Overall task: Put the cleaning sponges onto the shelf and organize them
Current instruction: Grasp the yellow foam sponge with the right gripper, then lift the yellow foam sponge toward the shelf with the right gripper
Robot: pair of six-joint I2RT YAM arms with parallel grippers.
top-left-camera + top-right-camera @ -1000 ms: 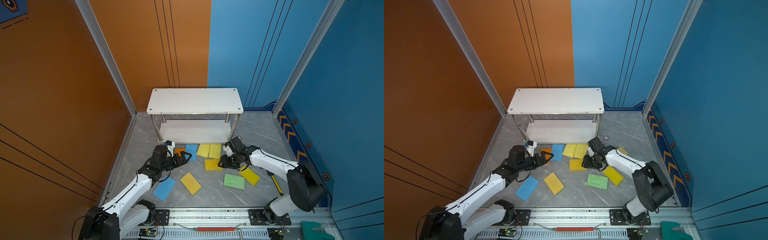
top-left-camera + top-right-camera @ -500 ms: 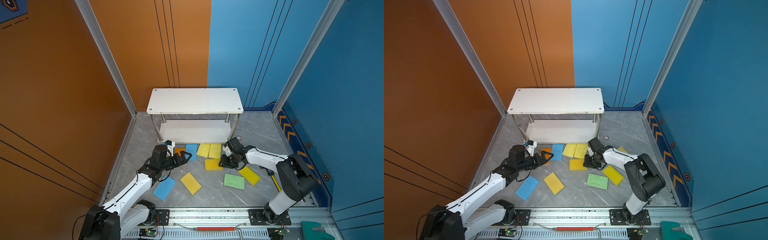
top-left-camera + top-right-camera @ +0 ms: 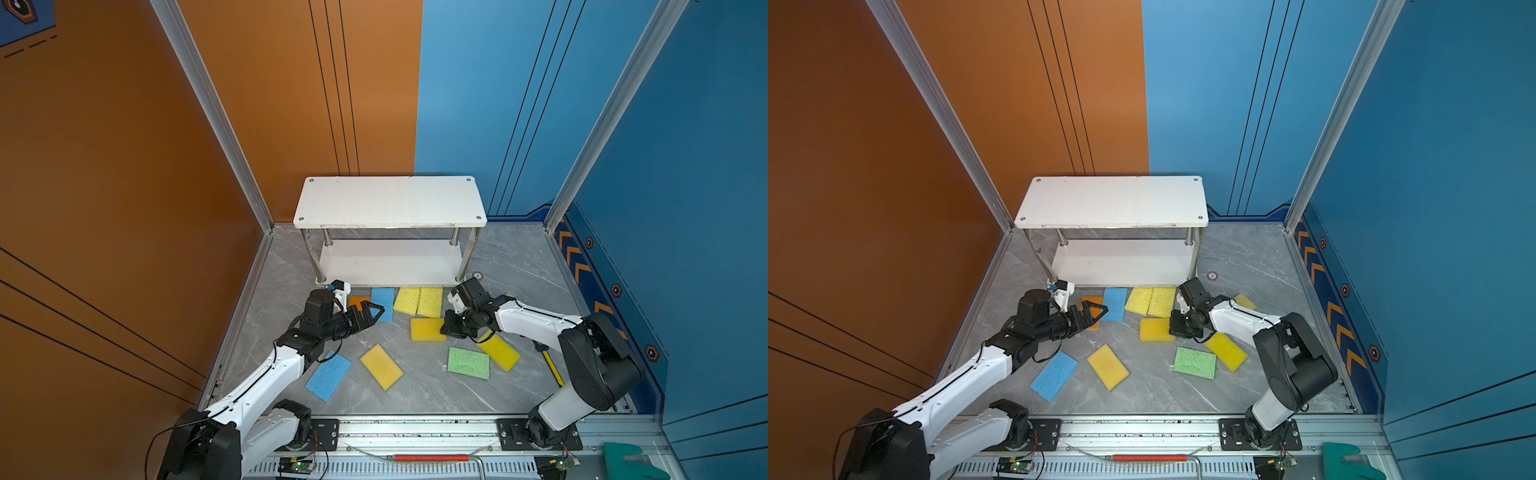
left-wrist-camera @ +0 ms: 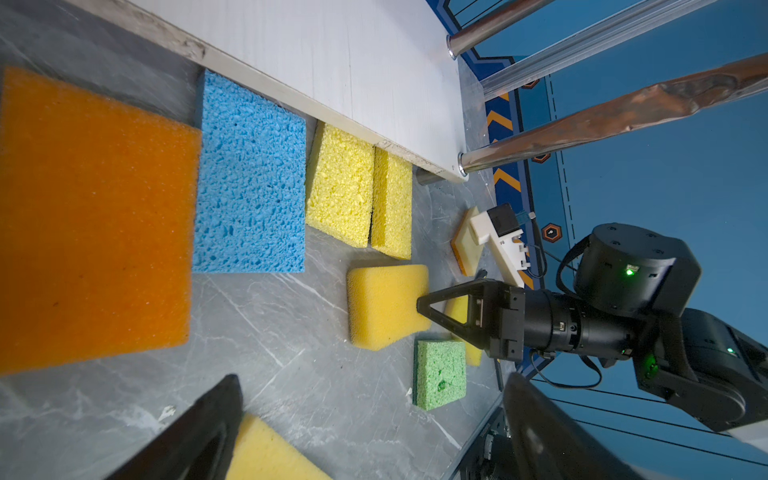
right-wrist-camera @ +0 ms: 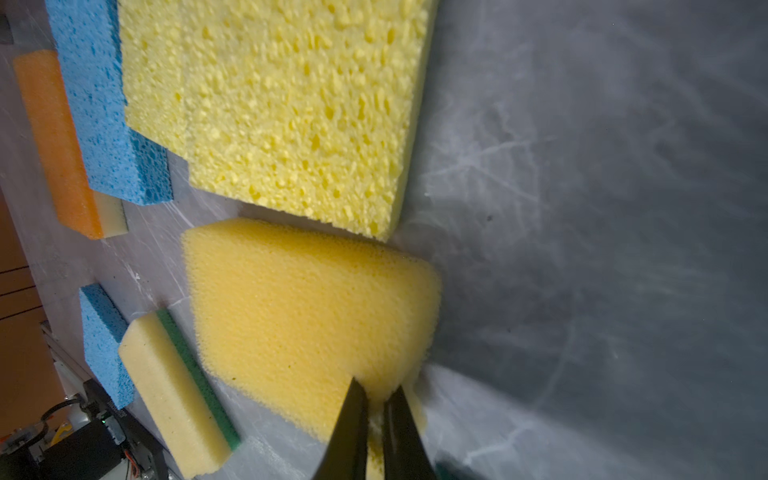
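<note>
The right hand [image 5: 376, 401] has its jaws nearly together, pinching the near edge of a deep-yellow fine-foam rectangular sponge [image 3: 426, 329]. The foam is squashed at the grip, and the pad's far end sits on the grey marbled desk [image 3: 428, 392].

Just beyond that pad, two pale-yellow coarse-pored sponges [image 3: 417, 300] lie side by side, touching. They sit at the front edge of the lower board of the white two-tier shelf with metal posts [image 3: 390, 201].

The left hand [image 3: 370, 312] has its jaws wide and holds nothing. It hovers above an orange foam sponge [image 4: 95, 220] and a blue porous sponge [image 4: 249, 187], which touch each other.

On the near side of the right hand lie a green porous sponge [image 3: 468, 363] and a yellow oblong sponge [image 3: 498, 352]. On the near side of the left hand lie a second blue sponge [image 3: 328, 375] and a yellow slanted sponge [image 3: 381, 366]. Every sponge in view is on the desk.
</note>
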